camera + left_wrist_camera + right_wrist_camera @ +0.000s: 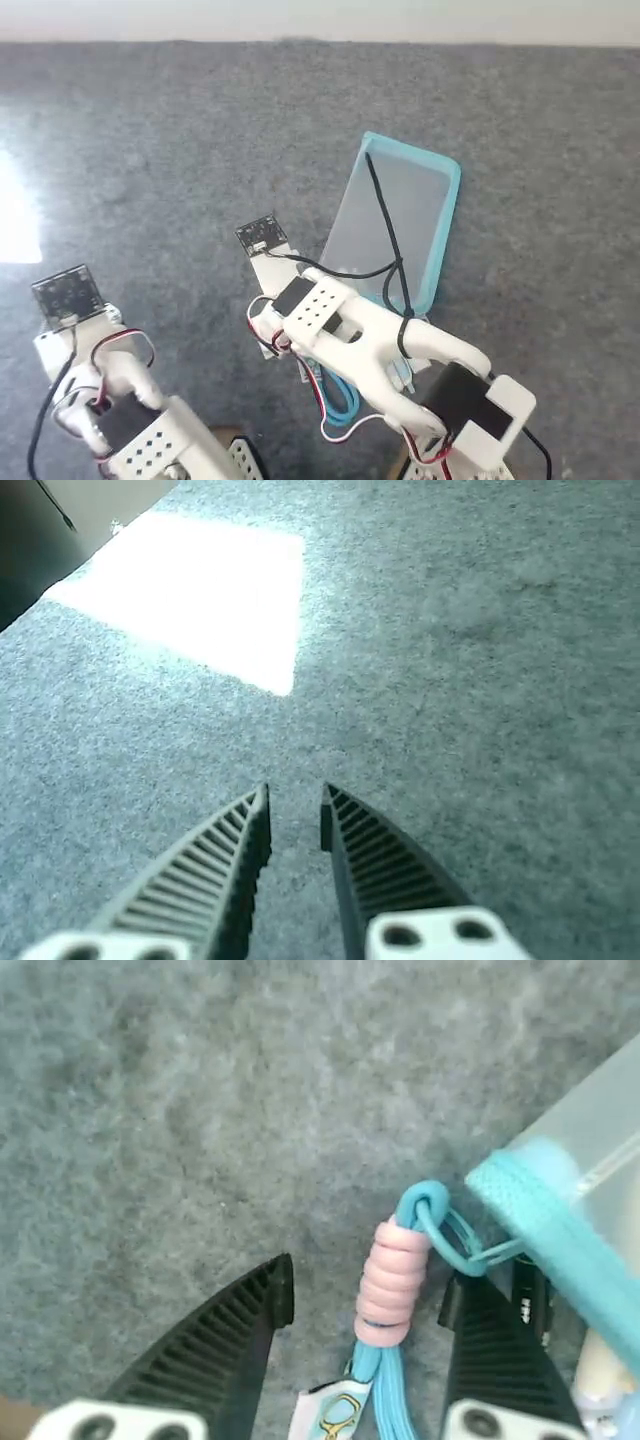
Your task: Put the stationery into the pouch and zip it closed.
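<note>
Here the soft, blue-trimmed translucent pouch (422,210) lies centre-right of the high view; right end effector (370,1280) gapes astride its light, floppy pink-beaded zip cord (395,1272), probably the best grip; left end effector (295,792) parted, empty

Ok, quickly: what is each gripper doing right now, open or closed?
Left gripper: slightly open, holding nothing.
Right gripper: open around the pink-beaded pull cord, not gripping it.

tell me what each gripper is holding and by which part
Nothing is held. The right gripper is open, straddling the pink beaded zip strap without clamping it; the left gripper is empty.
</note>
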Robot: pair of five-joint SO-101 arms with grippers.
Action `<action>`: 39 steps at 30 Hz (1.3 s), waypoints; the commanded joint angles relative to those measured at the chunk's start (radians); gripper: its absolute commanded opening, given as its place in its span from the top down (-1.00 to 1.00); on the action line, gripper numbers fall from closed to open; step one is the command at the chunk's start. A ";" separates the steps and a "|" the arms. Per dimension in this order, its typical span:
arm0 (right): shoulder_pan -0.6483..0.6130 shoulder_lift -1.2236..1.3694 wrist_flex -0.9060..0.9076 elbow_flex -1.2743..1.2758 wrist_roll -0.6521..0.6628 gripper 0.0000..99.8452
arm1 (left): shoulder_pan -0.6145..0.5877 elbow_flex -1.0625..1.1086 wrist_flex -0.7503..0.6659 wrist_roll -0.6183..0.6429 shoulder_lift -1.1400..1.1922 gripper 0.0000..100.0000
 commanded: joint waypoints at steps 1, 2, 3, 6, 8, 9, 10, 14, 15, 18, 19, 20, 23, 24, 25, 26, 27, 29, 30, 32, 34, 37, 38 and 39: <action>-0.010 -0.008 -0.019 -0.021 -0.012 0.50 | 0.005 -0.007 0.011 0.011 -0.017 0.83; -0.012 -0.004 -0.022 -0.021 -0.014 0.50 | 0.005 -0.007 0.011 0.011 -0.017 0.83; -0.012 -0.004 -0.022 -0.018 -0.014 0.50 | 0.005 -0.007 0.011 0.011 -0.017 0.83; -0.007 0.015 -0.041 -0.018 -0.014 0.59 | 0.005 -0.007 0.011 0.011 -0.017 0.83; -0.001 0.028 -0.056 -0.018 -0.012 0.72 | 0.005 -0.007 0.011 0.011 -0.017 0.83; 0.004 0.035 -0.059 -0.018 -0.011 0.78 | 0.005 -0.007 0.011 0.011 -0.017 0.83; 0.010 0.041 -0.067 -0.018 -0.011 0.82 | 0.005 -0.007 0.011 0.011 -0.017 0.83; 0.031 0.096 -0.071 -0.018 -0.009 0.81 | 0.005 -0.007 0.011 0.011 -0.017 0.83; 0.033 0.107 -0.067 -0.023 -0.009 0.82 | 0.005 -0.007 0.011 0.011 -0.017 0.83; 0.059 0.113 -0.022 -0.049 0.054 0.82 | 0.005 -0.007 0.011 0.011 -0.017 0.83; 0.085 0.105 -0.002 -0.055 0.123 0.82 | 0.005 -0.007 0.011 0.011 -0.017 0.83; 0.117 0.096 0.013 -0.060 0.210 0.85 | 0.005 -0.007 0.011 0.014 -0.017 0.83; 0.219 0.048 0.059 -0.066 0.463 0.99 | 0.006 -0.007 0.006 0.015 -0.020 0.83; 0.239 0.021 0.087 -0.066 0.486 0.97 | 0.008 -0.007 0.005 0.015 -0.020 0.83; 0.252 -0.016 0.111 -0.066 0.499 0.99 | 0.015 -0.007 0.003 0.015 -0.020 0.83; 0.259 -0.061 0.137 -0.063 0.528 0.99 | 0.031 -0.007 0.002 0.015 -0.020 0.83; 0.265 -0.107 0.170 -0.061 0.575 0.98 | 0.043 -0.007 -0.005 0.015 -0.020 0.83; 0.280 -0.216 0.248 -0.066 0.658 0.99 | 0.058 -0.007 -0.005 0.009 -0.020 0.83; 0.291 -0.274 0.285 -0.066 0.684 0.99 | 0.064 -0.007 -0.005 0.008 -0.020 0.83; 0.317 -0.397 0.354 -0.068 0.743 0.99 | 0.086 -0.007 0.002 -0.029 -0.020 0.83; 0.337 -0.501 0.423 -0.077 0.810 0.99 | 0.130 -0.007 0.009 -0.064 -0.018 0.83; 0.367 -0.611 0.538 -0.155 0.870 0.99 | 0.239 -0.021 0.052 -0.087 -0.017 0.81; 0.377 -0.630 0.572 -0.193 0.882 0.99 | 0.279 -0.039 0.080 -0.103 -0.017 0.77; 0.387 -0.639 0.601 -0.238 0.893 0.99 | 0.322 -0.068 0.118 -0.112 -0.017 0.73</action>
